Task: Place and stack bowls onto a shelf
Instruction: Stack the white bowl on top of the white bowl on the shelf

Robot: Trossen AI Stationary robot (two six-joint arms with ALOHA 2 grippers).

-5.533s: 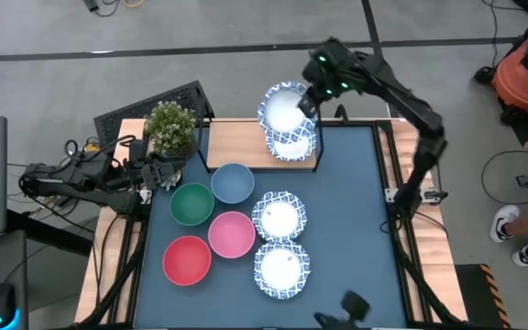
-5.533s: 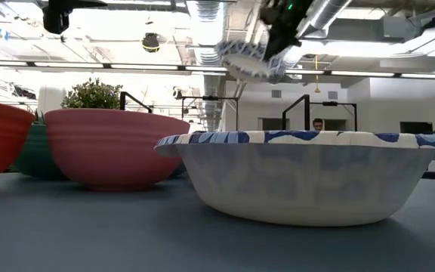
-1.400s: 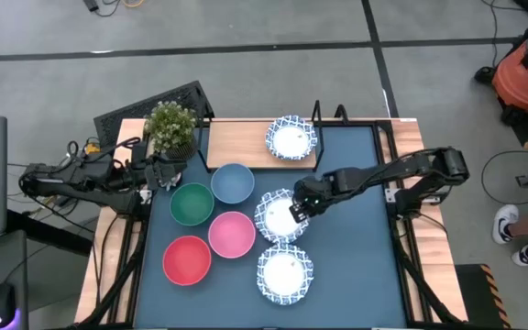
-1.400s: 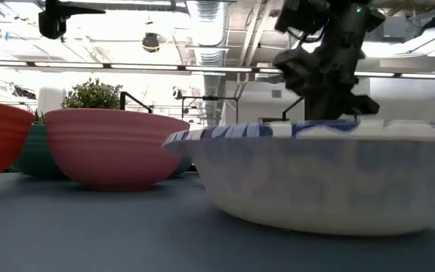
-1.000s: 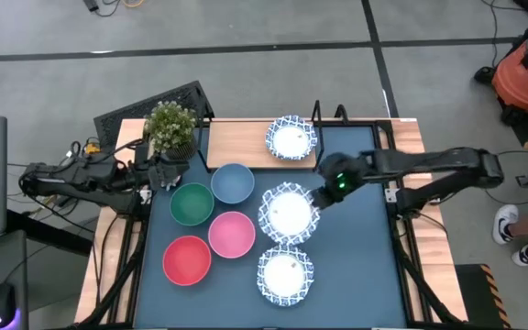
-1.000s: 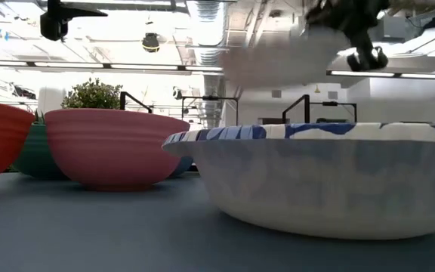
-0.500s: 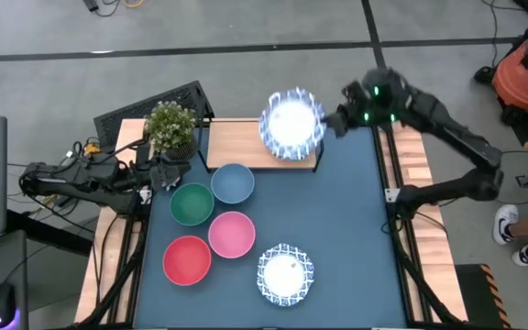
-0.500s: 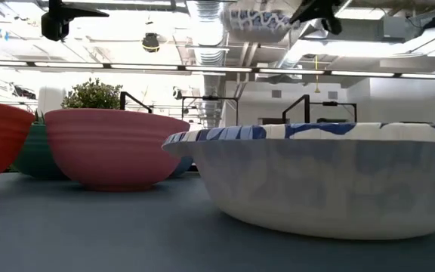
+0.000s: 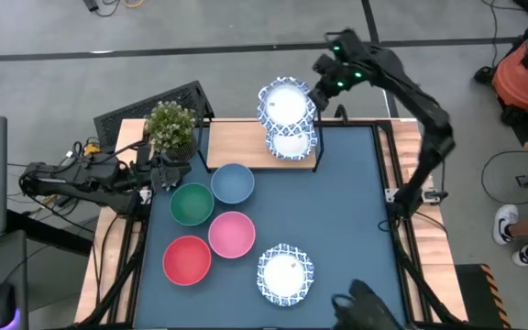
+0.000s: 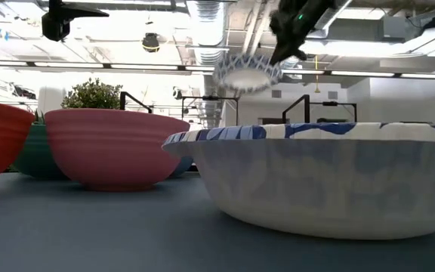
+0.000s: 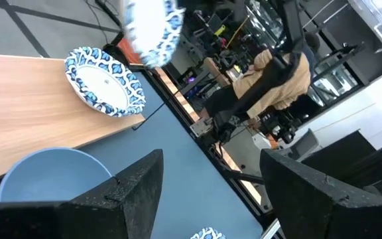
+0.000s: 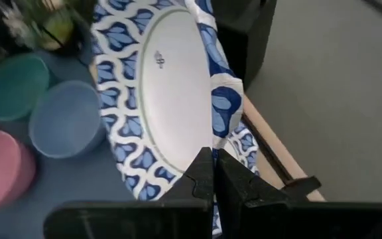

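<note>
Now the right gripper (image 9: 312, 92) hangs over the shelf (image 9: 236, 145), its fingers pinched on the rim of a patterned bowl (image 9: 286, 104); the right wrist view shows both fingers (image 12: 207, 176) clamped on that rim. A second ago this bowl was just coming off the mat (image 9: 356, 229), beside the pink bowl (image 9: 232, 234); half a second ago it was over the shelf's right end. Now it sits lower and directly above the stack (image 9: 291, 144) already on the board, tilted, not yet touching as far as I can tell.

I judge this the third patterned bowl going up: lower, level, release. One patterned bowl (image 9: 285, 274) is left on the mat, plus the blue bowl (image 9: 233, 182), green bowl (image 9: 192, 203), pink and red bowl (image 9: 187, 260), the coloured ones untouched.

Left gripper (image 11: 204, 192) is parked at the table's left edge near the plant (image 9: 170, 126), fingers spread wide and empty, unchanged throughout.

Writing: a small dark mark on the held bowl's inner face in the right wrist view, too small to read. No brand or label legible anywhere else.
</note>
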